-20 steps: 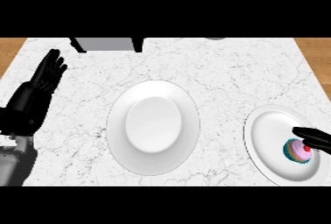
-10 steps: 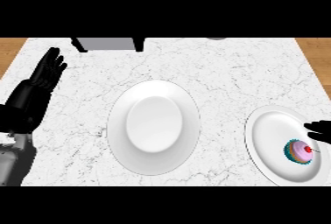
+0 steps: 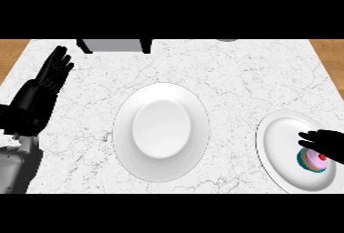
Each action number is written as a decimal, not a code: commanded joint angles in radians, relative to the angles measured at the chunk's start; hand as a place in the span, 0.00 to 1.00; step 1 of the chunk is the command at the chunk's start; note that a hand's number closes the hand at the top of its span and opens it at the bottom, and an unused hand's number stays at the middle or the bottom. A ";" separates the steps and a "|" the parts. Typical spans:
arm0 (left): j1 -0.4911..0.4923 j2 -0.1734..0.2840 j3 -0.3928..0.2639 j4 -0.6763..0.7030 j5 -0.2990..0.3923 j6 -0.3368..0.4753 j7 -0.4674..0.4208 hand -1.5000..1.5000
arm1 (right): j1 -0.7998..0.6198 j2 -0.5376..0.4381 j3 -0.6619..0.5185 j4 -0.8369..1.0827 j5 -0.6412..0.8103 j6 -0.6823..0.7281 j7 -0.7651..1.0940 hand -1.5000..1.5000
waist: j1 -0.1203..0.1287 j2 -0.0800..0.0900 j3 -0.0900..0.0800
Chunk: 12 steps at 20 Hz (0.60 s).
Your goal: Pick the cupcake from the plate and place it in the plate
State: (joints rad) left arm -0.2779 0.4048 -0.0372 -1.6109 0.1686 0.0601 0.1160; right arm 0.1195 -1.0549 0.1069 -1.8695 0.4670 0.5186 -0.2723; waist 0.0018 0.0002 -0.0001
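The small cupcake with pink frosting, a red topping and a teal wrapper (image 3: 314, 160) sits on the white round plate at the right counter edge (image 3: 282, 141), towards its outer side. The right hand (image 3: 327, 142) hovers just over it; fingers extended, nothing held, partly cut off by the view's edge. The left hand (image 3: 47, 84) rests open at the left, fingers up. The empty white oval-looking plate at centre (image 3: 161, 132) stands apart on the white marble counter (image 3: 222, 73).

Assessment: the cupcake is likely light, soft on top and easily smeared. Hold is best taken low, on opposite sides of the wrapper, keeping clear of the frosting and keeping it upright.
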 commanded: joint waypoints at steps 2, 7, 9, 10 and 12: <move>0.023 0.003 0.039 -0.011 0.001 -0.031 0.007 0.50 | -0.068 0.051 -0.009 0.086 0.118 -0.004 -0.010 0.00 | 0.004 0.000 0.000; -0.024 -0.028 0.036 0.051 -0.025 -0.051 -0.026 0.50 | -0.131 0.134 0.070 0.202 0.262 -0.016 0.022 0.00 | 0.003 0.002 0.000; -0.036 -0.031 0.044 0.016 -0.028 -0.044 0.033 0.50 | -0.088 0.126 0.025 0.184 0.278 -0.016 0.009 0.00 | -0.004 0.000 0.000; -0.014 -0.020 0.075 0.068 -0.020 -0.077 -0.028 0.50 | -0.090 0.157 0.049 0.205 0.305 -0.021 0.007 0.00 | -0.003 0.000 0.000; -0.058 -0.014 0.080 0.046 -0.025 -0.066 0.031 0.50 | -0.157 0.172 0.062 0.336 0.342 -0.042 -0.055 0.00 | 0.002 0.001 0.000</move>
State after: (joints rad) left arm -0.2998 0.3806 0.0128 -1.5848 0.1429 0.0142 0.1211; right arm 0.0099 -0.9142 0.1629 -1.6515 0.7438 0.4919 -0.2709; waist 0.0033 0.0010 0.0003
